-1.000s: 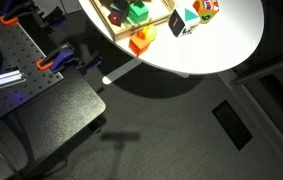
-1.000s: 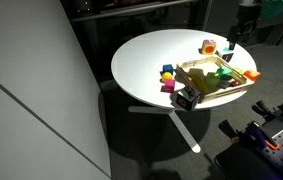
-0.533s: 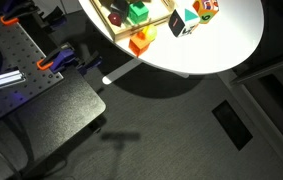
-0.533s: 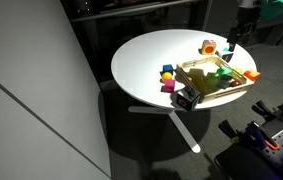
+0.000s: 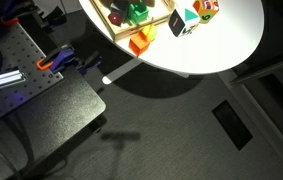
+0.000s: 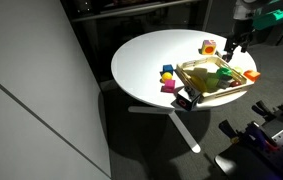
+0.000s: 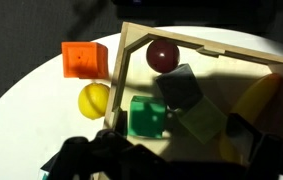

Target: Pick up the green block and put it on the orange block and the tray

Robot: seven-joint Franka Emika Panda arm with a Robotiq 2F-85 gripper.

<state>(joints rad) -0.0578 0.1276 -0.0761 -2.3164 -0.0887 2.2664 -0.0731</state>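
Note:
The green block (image 7: 148, 118) sits inside the tray (image 7: 131, 45) near its corner, beside an olive block and a dark red ball. It also shows in both exterior views (image 5: 138, 12) (image 6: 224, 72). The orange block (image 7: 84, 60) stands on the white table just outside the tray's rim, and also shows in both exterior views (image 5: 141, 41) (image 6: 251, 76). My gripper (image 7: 171, 162) hangs above the tray (image 6: 213, 92), open and empty, with the green block just ahead of its dark fingers. An exterior view shows it over the tray's far side (image 6: 235, 44).
A yellow ball (image 7: 94, 99) lies outside the tray by the orange block. A teal-topped block (image 5: 184, 22) and a reddish multicoloured block (image 5: 206, 7) stand on the round white table (image 6: 146, 60). Blue, yellow and magenta blocks (image 6: 167, 79) stand beside the tray.
The arm has shifted slightly over the tray's far side. The blocks have not moved.

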